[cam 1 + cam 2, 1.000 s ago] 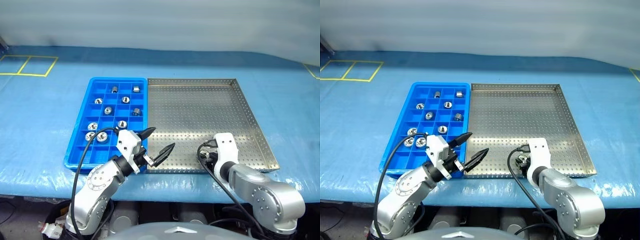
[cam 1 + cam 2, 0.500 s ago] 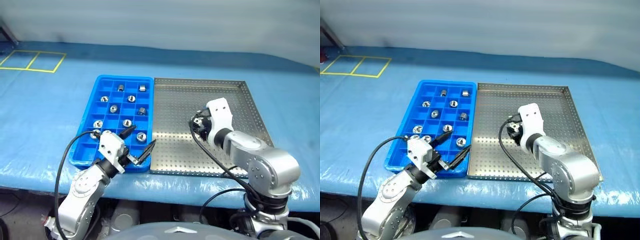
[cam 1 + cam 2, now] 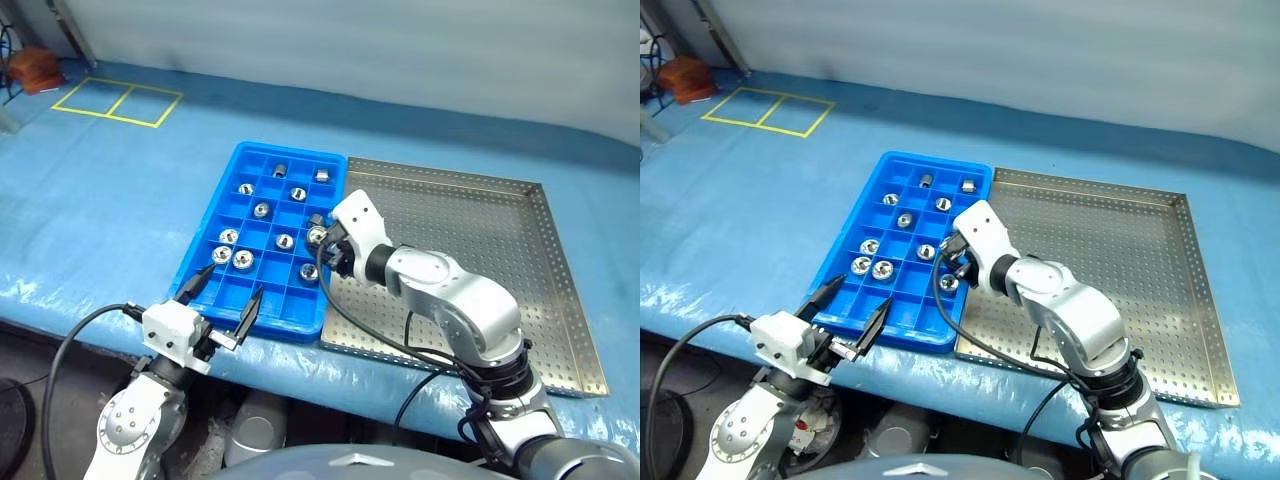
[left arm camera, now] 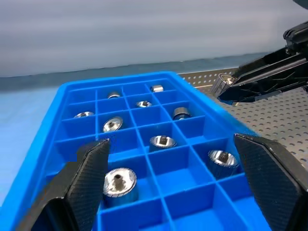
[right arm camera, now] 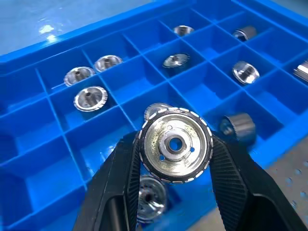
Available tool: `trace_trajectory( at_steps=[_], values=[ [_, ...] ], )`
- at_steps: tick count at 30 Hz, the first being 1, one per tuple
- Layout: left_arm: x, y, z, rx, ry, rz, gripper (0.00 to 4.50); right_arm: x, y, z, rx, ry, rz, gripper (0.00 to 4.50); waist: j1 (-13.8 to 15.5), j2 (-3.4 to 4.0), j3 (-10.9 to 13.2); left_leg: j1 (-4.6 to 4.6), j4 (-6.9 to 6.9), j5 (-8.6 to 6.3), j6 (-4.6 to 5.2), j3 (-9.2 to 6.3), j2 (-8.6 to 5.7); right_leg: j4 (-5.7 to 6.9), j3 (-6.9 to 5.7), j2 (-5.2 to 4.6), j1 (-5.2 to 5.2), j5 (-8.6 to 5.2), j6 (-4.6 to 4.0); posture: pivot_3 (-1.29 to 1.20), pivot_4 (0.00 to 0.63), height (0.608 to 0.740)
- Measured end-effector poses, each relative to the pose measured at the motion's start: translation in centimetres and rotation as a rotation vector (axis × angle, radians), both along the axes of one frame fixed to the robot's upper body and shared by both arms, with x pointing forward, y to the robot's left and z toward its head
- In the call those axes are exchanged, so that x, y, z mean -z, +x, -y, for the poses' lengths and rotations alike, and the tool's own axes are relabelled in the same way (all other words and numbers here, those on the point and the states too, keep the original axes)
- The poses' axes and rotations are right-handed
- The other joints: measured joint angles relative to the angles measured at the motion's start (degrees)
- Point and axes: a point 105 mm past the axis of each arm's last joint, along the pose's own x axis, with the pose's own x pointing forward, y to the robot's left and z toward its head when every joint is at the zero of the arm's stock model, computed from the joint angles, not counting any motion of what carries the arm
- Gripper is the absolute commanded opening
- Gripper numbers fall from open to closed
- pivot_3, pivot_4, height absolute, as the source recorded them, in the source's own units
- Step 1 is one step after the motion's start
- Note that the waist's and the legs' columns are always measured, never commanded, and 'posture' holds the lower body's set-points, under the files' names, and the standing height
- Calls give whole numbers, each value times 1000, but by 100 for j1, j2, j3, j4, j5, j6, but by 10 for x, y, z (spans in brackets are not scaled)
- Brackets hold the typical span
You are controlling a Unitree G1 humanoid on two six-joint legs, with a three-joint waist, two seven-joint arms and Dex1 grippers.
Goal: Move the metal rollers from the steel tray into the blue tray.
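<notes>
The blue tray [image 3: 275, 293] lies left of the steel tray [image 3: 470, 230], the two side by side on the table. Several metal rollers [image 3: 242, 259] sit in the blue tray's compartments. My right gripper [image 3: 322, 238] hangs over the tray's right-hand column, shut on one metal roller [image 5: 175, 144] held flat face toward the wrist camera, with a blue compartment and another roller [image 5: 151, 197] beneath it. My left gripper [image 3: 233, 281] stands open at the blue tray's near edge, holding nothing, its fingers [image 4: 91, 173] pointing along the tray.
A blue cover [image 3: 100, 210] spans the table. Yellow tape squares [image 3: 120, 100] mark its far left. A grey wall [image 3: 400, 50] stands behind. The table's front edge runs just behind my left gripper. Black cables [image 3: 370, 330] trail from both arms.
The camera has swung left. My right gripper has carried the roller from the steel tray's near part across to above the blue tray. My left gripper has drawn back to the tray's near edge.
</notes>
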Motion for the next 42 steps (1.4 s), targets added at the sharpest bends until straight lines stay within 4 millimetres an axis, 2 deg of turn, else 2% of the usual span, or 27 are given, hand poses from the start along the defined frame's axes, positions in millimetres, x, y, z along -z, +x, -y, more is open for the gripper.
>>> trace_trajectory(
  at_steps=[4, 13, 18, 26, 27, 32, 42],
  values=[
    [0, -4, -6, -26, 10, 8, 4500, 11, -9, -9, -56, 13, -42, 1692, 345, -1, 0, -1, 5, 0, -1, 5, 2, -2, -5, 0, -5, -3, -2, 578, 150, 740],
    [-3, -5, -6, -14, 10, 24, 4500, 21, -19, -9, -85, 19, -93, 1692, 994, -5, -3, -1, 8, -6, -12, 26, 1, -10, -22, -1, -23, -4, -2, 536, 150, 740],
    [-5, -3, 0, 25, 2, 38, 4500, 33, -31, -5, -107, -7, -145, 1692, 1191, -12, -7, -1, 9, -9, -17, 26, -4, -10, -29, 3, -23, -5, -4, 519, 150, 740],
    [-6, -1, 5, 57, -3, 45, 4500, 37, -47, -8, -158, -13, -187, 1692, 1249, -22, -14, 1, 10, -10, -19, 24, -3, -7, -33, 6, -19, -8, -8, 519, 150, 740],
    [-6, 0, 6, 61, -5, 45, 4500, 37, -47, -8, -159, -13, -188, 2406, 1250, -24, -15, 1, 10, -10, -19, 24, -3, -7, -34, 6, -19, -8, -8, 510, 150, 740],
    [-6, 0, 7, 73, -4, 48, 4500, 36, -47, -10, -156, -1, -190, 3912, 1248, -27, -17, 1, 10, -10, -22, 22, -3, -6, -36, 8, -18, -9, -9, 512, 150, 740],
    [-7, 0, 8, 79, -4, 51, 4500, 29, -38, -4, -115, 27, -161, 3912, 1248, -31, -20, 2, 14, -10, -23, 20, -2, -5, -39, 9, -17, -10, -10, 507, 150, 740]
  ],
)
